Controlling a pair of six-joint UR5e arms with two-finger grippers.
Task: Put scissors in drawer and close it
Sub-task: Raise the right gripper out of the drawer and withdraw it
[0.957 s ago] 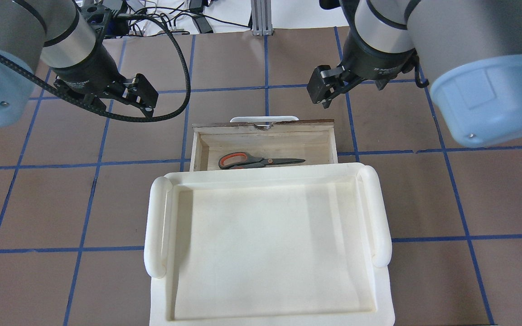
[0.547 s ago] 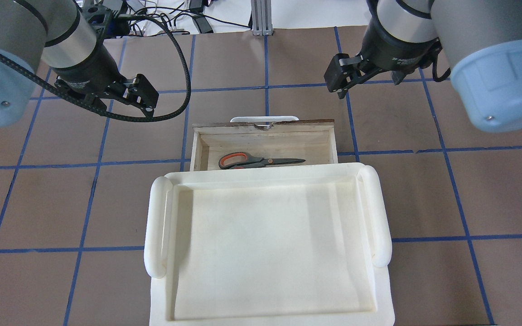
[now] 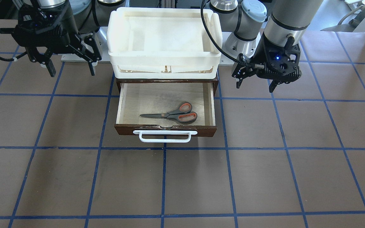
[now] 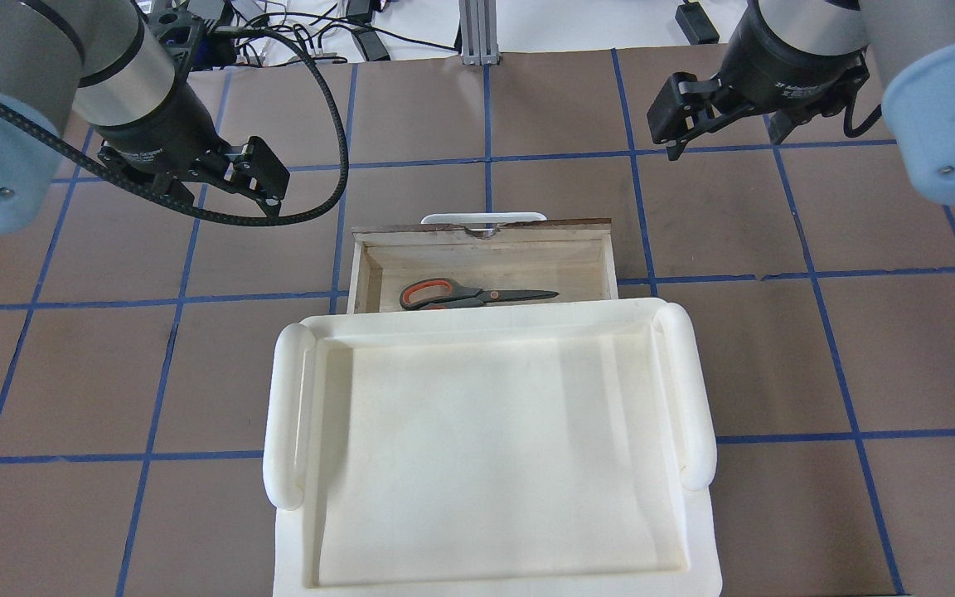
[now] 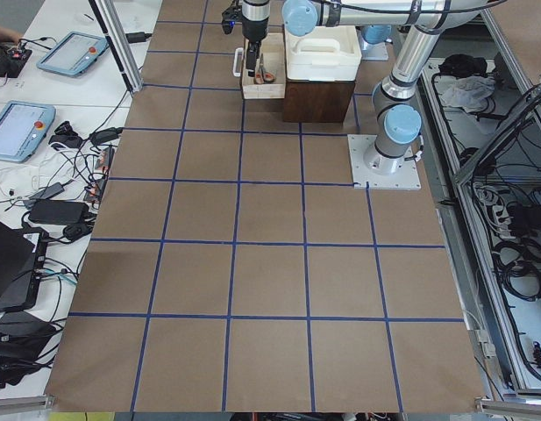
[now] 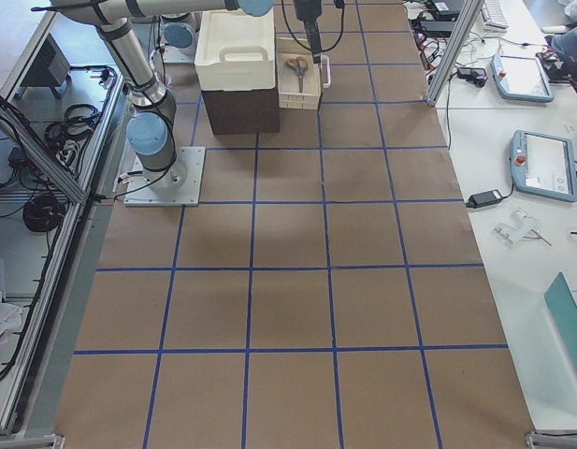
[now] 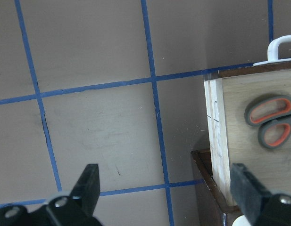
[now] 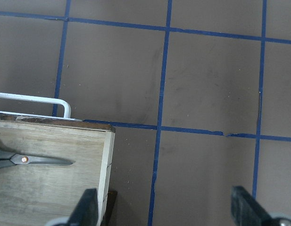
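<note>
The scissors (image 3: 173, 115), with dark grey handles and orange-red loops, lie flat inside the open drawer (image 3: 166, 129), blades pointing to the robot's right. They also show in the overhead view (image 4: 469, 294) and at the edges of the left wrist view (image 7: 270, 122) and the right wrist view (image 8: 32, 160). The drawer's white bar handle (image 3: 165, 136) faces away from the robot. My left gripper (image 4: 262, 176) hangs open and empty beside the drawer's left corner. My right gripper (image 4: 672, 124) is open and empty, beyond and to the right of the drawer.
A white plastic tray (image 4: 287, 414) sits on the dark-brown cabinet (image 3: 215, 83) that holds the drawer. Brown table paper with blue grid lines surrounds it. Cables (image 4: 328, 99) trail from the left arm.
My right arm has moved right and away from the drawer, farther up the overhead view. The left arm, the drawer and the scissors have not moved.
</note>
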